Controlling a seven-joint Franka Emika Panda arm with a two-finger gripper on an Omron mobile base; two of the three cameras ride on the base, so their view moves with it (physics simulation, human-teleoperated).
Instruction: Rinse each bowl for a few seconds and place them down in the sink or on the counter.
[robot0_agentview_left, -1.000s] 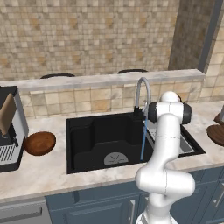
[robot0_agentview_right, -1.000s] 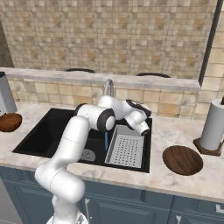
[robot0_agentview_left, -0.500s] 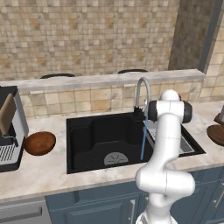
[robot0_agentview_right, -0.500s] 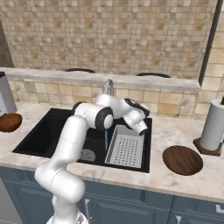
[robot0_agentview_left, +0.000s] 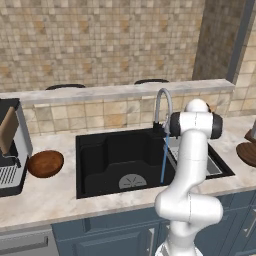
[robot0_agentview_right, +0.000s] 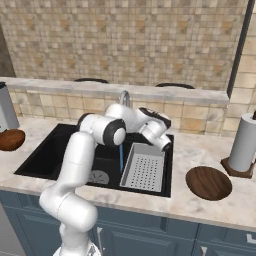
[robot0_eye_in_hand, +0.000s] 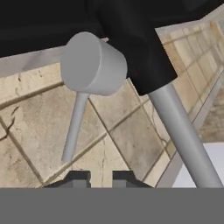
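One reddish-brown bowl (robot0_agentview_left: 45, 163) (robot0_agentview_right: 10, 139) lies on the counter (robot0_agentview_left: 55, 195) left of the black sink (robot0_agentview_left: 100, 150) (robot0_agentview_right: 50, 150). The other bowl (robot0_agentview_right: 208, 183) (robot0_agentview_left: 248, 152) lies on the counter to the sink's right. A blue stream of water (robot0_agentview_left: 163, 160) (robot0_agentview_right: 121, 157) falls from the curved silver faucet (robot0_agentview_left: 162, 102) (robot0_agentview_right: 124, 97) into the basin. My gripper (robot0_agentview_right: 167, 145) (robot0_eye_in_hand: 101, 177) hovers at the back of the sink beside the faucet. In the hand view its tips stand close together with nothing between them, below the grey faucet handle (robot0_eye_in_hand: 92, 63).
A grey perforated tray (robot0_agentview_right: 145, 167) sits in the right part of the sink. A paper towel roll (robot0_agentview_right: 246, 142) stands at the far right and a coffee machine (robot0_agentview_left: 10, 145) at the far left. Behind the counter rises a tiled wall with a ledge (robot0_agentview_left: 125, 90).
My hand has shifted only slightly by the faucet. The water stream runs throughout. Both bowls lie where they were.
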